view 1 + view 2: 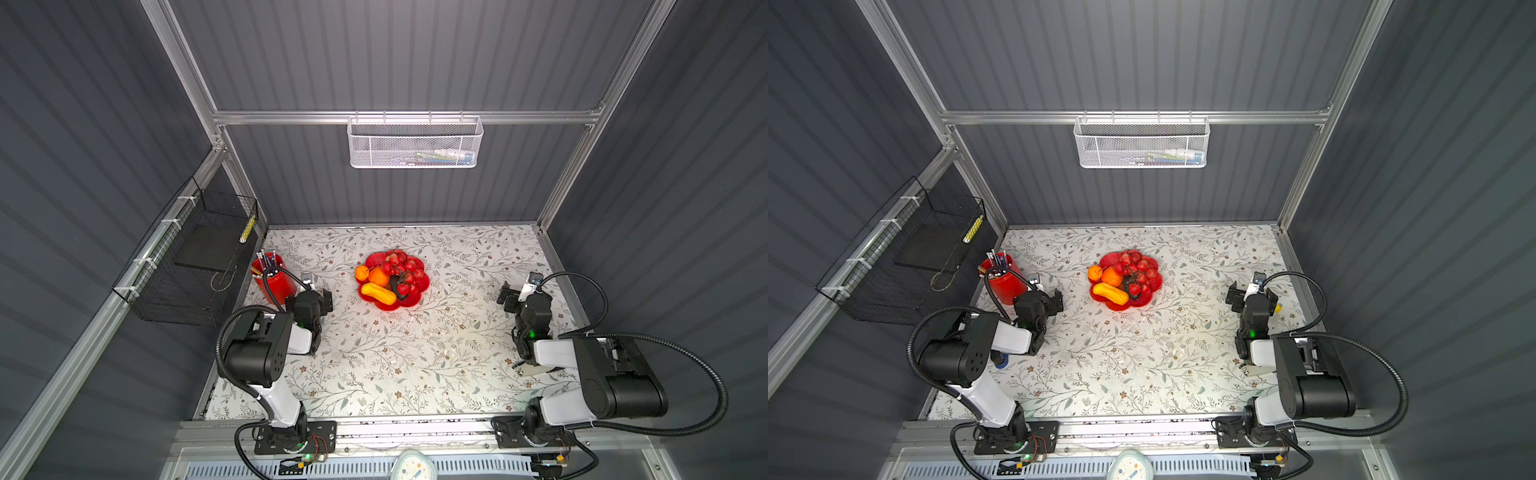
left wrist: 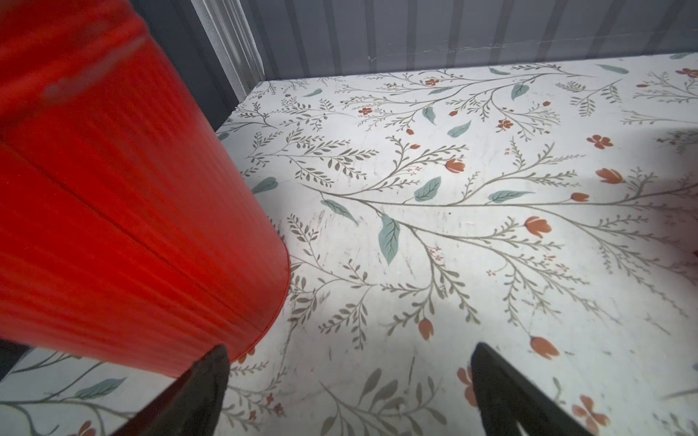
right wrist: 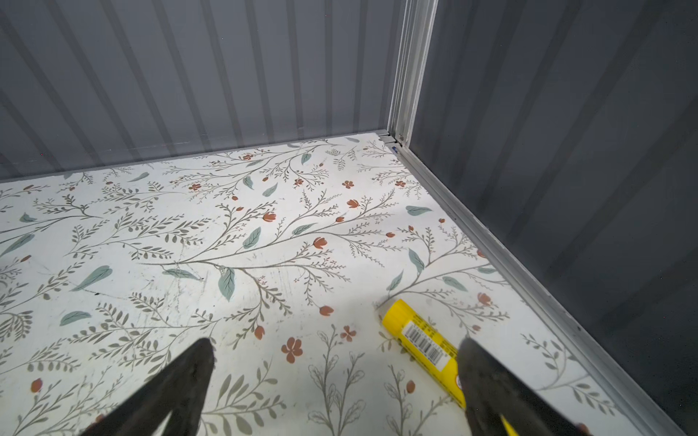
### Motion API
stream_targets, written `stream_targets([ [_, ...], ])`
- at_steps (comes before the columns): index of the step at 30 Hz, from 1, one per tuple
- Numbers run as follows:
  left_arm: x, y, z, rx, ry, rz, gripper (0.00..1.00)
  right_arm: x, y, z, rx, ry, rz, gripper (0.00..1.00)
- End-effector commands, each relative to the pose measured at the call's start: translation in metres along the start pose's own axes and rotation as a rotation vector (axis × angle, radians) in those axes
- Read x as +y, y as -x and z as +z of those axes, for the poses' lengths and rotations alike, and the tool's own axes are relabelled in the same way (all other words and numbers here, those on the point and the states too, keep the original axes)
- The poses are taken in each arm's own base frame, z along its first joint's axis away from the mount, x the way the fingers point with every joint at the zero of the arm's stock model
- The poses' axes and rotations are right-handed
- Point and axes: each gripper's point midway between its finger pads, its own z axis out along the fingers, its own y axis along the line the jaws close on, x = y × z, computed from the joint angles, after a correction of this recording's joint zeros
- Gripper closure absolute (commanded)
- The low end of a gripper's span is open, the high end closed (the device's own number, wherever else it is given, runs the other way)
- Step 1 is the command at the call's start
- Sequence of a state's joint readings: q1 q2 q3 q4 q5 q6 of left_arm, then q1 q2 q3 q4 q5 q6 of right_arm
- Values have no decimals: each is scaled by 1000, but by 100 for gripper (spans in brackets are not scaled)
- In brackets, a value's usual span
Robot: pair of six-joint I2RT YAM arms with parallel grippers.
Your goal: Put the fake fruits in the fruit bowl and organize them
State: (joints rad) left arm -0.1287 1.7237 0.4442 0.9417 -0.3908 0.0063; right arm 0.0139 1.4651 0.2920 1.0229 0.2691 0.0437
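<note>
Both my pincers are released and hold nothing. My left pincer (image 1: 319,291) hangs low over the desk (image 1: 415,357), just beside the red pencil cup (image 1: 277,284). In the left wrist view its dark fingers (image 2: 204,389) stand wide apart with only the flowered desk top between them. The ribbed wall of the cup (image 2: 132,211) looms close by one finger.

My right pincer (image 1: 519,297) hangs over the right side of the desk, its fingers (image 3: 181,381) spread just as wide over bare desk. A yellow glue stick (image 3: 423,339) with a barcode label lies flat by the other finger, one end hidden behind it. I cannot tell whether they touch.

The fruit bowl (image 1: 409,303), a glossy red scalloped dish, sits toward the back middle of the desk, between my two arms and well apart from both pincers. The fake fruits (image 1: 390,278) are piled in it. The red berry bunch (image 1: 401,266) fills its far and right parts. The yellow oblong fruit (image 1: 378,293) lies across the near side. Two orange round fruits touch each other on the left, the smaller one (image 1: 362,272) right at the rim and the larger one (image 1: 379,276) further in. A dark piece (image 1: 394,284) lies in the middle among the berries, and I cannot tell whether it is fruit or stem.
</note>
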Motion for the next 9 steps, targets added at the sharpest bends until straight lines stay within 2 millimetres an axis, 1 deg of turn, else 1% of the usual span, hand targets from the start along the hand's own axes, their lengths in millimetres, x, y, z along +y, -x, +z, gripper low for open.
stream_targets([
  [1,3,8,2,-15,8,-26,0,3,8,-3,-50,16,7,1],
  [2,3,8,3,-15,9,-28,0,1,7,-3,-44,10,12,1],
  [4,4,8,3,-12,11,-33,0,2,6,3,-13,23,17,1],
  [9,4,8,3,-13,10,-34,0,2,6,3,-13,36,28,1],
])
